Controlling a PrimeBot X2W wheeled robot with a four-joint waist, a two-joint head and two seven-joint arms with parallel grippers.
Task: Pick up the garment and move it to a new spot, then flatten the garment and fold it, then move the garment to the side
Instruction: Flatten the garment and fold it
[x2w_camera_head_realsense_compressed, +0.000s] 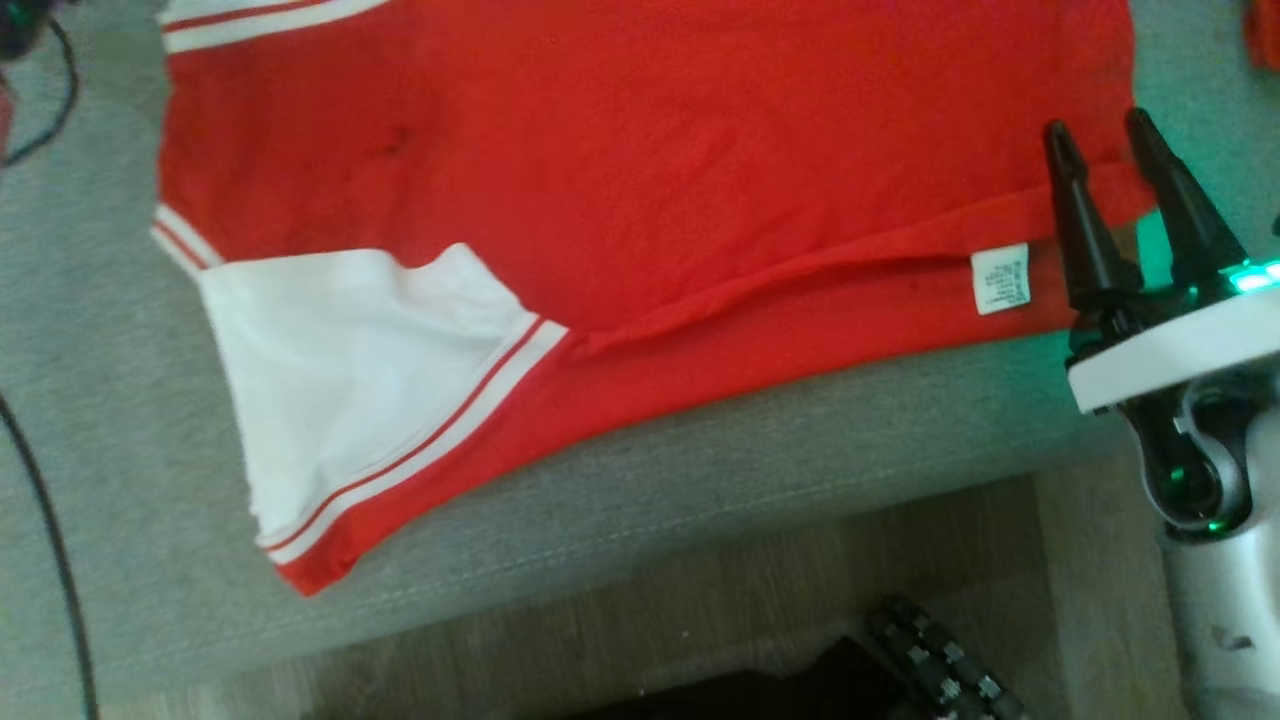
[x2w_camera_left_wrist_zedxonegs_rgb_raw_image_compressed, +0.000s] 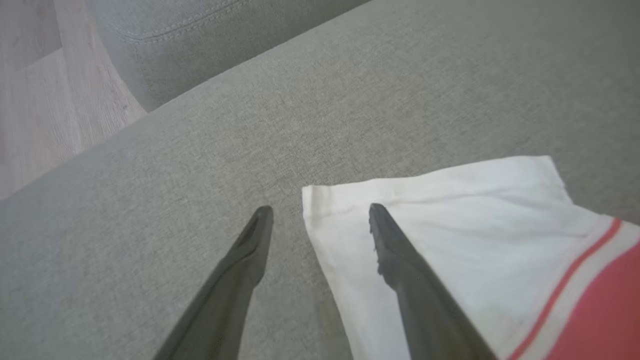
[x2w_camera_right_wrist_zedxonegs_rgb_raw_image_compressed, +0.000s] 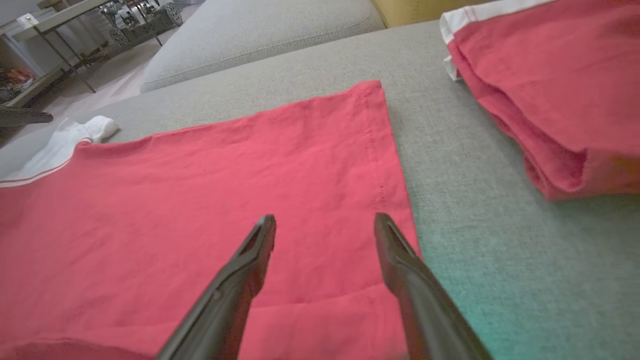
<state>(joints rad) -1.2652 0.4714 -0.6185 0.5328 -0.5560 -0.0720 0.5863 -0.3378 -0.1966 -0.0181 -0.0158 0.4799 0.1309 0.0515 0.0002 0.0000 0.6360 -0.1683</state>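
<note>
The garment (x2w_camera_head_realsense_compressed: 650, 150) is a red T-shirt with white sleeves, spread flat on the grey sofa seat (x2w_camera_head_realsense_compressed: 700, 460). Its near white sleeve (x2w_camera_head_realsense_compressed: 350, 360) lies folded toward the front edge, and a white label (x2w_camera_head_realsense_compressed: 1000, 278) shows by the hem. My right gripper (x2w_camera_head_realsense_compressed: 1100, 125) hovers open over the hem corner at the right; in the right wrist view the right gripper (x2w_camera_right_wrist_zedxonegs_rgb_raw_image_compressed: 325, 219) has both fingers above the red cloth (x2w_camera_right_wrist_zedxonegs_rgb_raw_image_compressed: 200, 190), close to its side edge. In the left wrist view my left gripper (x2w_camera_left_wrist_zedxonegs_rgb_raw_image_compressed: 320, 209) stands open astride the corner of the white sleeve (x2w_camera_left_wrist_zedxonegs_rgb_raw_image_compressed: 475, 215), nothing held.
A second red garment (x2w_camera_right_wrist_zedxonegs_rgb_raw_image_compressed: 550, 75) lies folded on the seat to the right of the hem. Wooden floor (x2w_camera_head_realsense_compressed: 700, 600) runs along the seat's front edge, with a dark object (x2w_camera_head_realsense_compressed: 930, 670) on it. A black cable (x2w_camera_head_realsense_compressed: 50, 560) crosses the seat at the left.
</note>
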